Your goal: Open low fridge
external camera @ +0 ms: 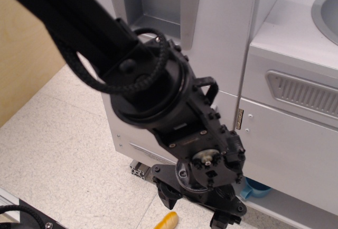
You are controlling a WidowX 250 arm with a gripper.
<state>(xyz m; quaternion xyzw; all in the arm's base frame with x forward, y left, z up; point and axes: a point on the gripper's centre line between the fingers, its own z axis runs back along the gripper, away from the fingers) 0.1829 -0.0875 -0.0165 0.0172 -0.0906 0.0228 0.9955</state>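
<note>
The low fridge [122, 134] is the white compartment under the dispenser panel. My arm hides most of it. Its flat white door shows to the left of the arm, with a thin grey strip [143, 150] along the bottom, and looks closed. I cannot pick out its grey loop handle behind the arm. My black gripper [194, 212] hangs low in front of the fridge's bottom edge. Its two fingers [169, 196] stand apart with nothing between them.
The white panel with the grey dispenser niche [153, 1] is above. To the right are a white cabinet door [288, 149] with a brass hinge [240, 119], a vent grille [303, 92] and a sink [328, 7]. A blue cup [257, 188] and a yellow object [167, 221] lie below. A wooden panel [21, 54] stands at left.
</note>
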